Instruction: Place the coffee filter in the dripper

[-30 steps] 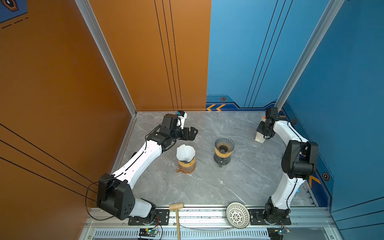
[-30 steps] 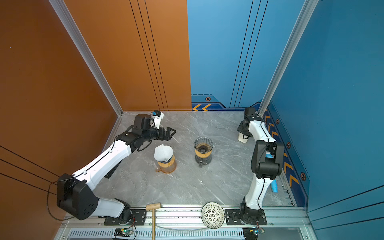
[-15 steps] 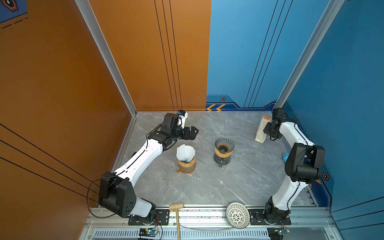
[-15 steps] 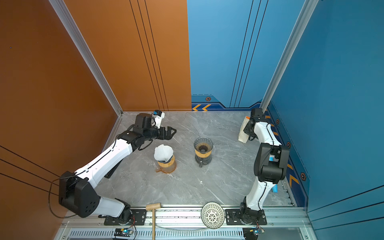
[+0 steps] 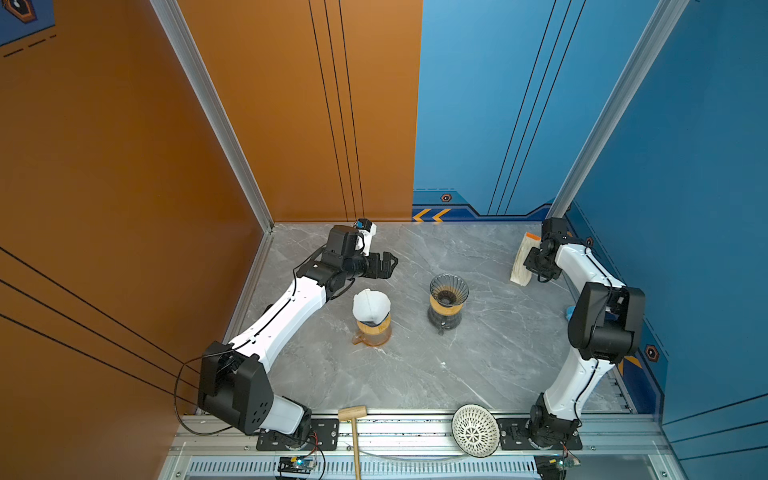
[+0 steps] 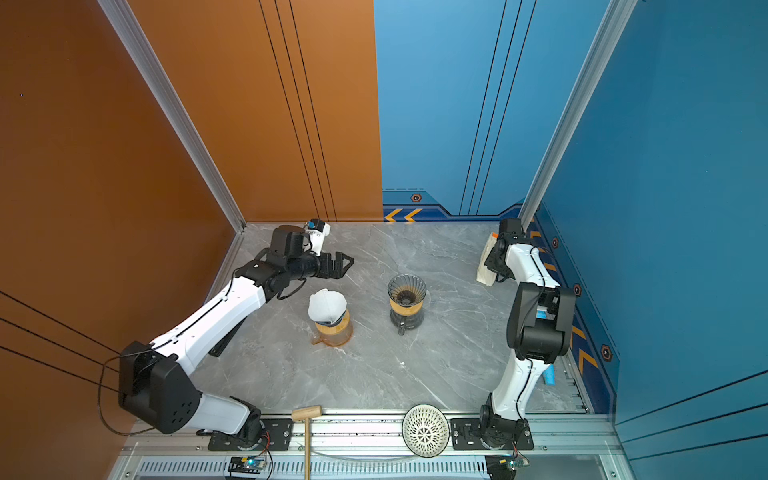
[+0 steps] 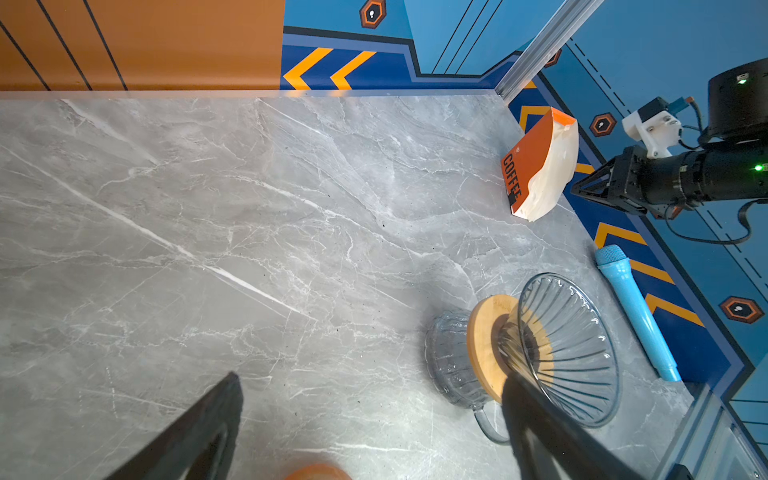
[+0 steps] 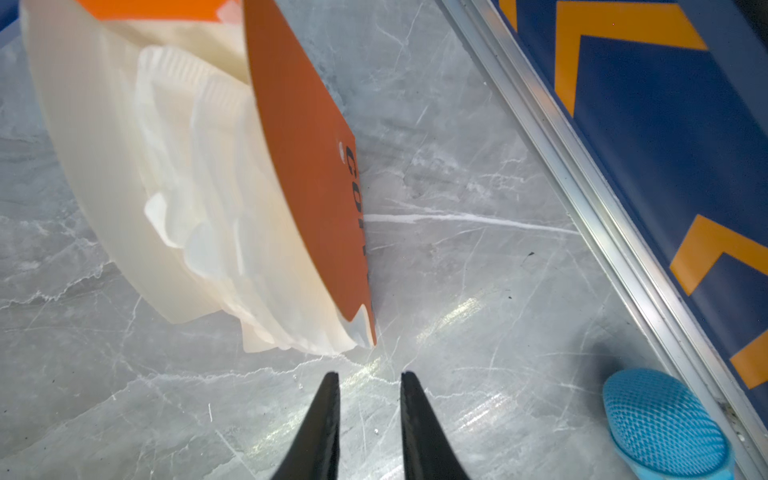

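Right gripper [image 8: 368, 374], now drawn back from the coffee filter pack [image 8: 216, 187], is hovering narrowly parted and empty; the pack is standing well right of the empty dripper [image 5: 448, 286], near the blue wall [image 5: 685, 208]. Left gripper [image 7: 370, 378] is gaping wide, empty, rear-left of the dripper. Grey marble tabletop [image 5: 415, 374] is stretching open between dripper and pack, and toward the front rail [image 5: 415, 419].
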You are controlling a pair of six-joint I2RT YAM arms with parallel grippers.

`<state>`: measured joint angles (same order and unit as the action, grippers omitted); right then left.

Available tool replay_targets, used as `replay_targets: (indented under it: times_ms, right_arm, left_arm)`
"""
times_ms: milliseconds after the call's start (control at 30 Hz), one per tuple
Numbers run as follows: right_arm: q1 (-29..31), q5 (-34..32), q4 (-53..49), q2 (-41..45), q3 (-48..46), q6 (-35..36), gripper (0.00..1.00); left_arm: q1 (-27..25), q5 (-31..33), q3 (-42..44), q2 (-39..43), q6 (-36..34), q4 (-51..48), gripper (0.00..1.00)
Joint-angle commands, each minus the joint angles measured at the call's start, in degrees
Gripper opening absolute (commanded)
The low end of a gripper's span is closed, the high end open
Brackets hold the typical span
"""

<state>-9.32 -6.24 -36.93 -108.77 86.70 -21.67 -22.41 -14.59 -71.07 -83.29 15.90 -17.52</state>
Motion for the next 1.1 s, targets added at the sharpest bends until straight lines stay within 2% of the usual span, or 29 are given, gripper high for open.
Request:
replay_targets:
  times_ms: [0,233,1067]
  right_arm:
    - [0.28,-0.50,-1.17,-1.73,0.86,1.06,0.26]
    - [0.21,-2.00,-1.22,-4.33,2.48,1.02,0.26]
    - [0.40,-2.81,-1.26,-7.09,4.54,1.63,0.08]
  left_arm:
    - [-0.32,-1.15,-1.49,-0.88,-0.11,-0.64,0.98]
    - [-0.30,-1.03,-1.48,-0.90,0.01,-0.65,0.98]
    - [-0.35,-0.72,-1.70,-1.18,0.09,-0.97,0.98]
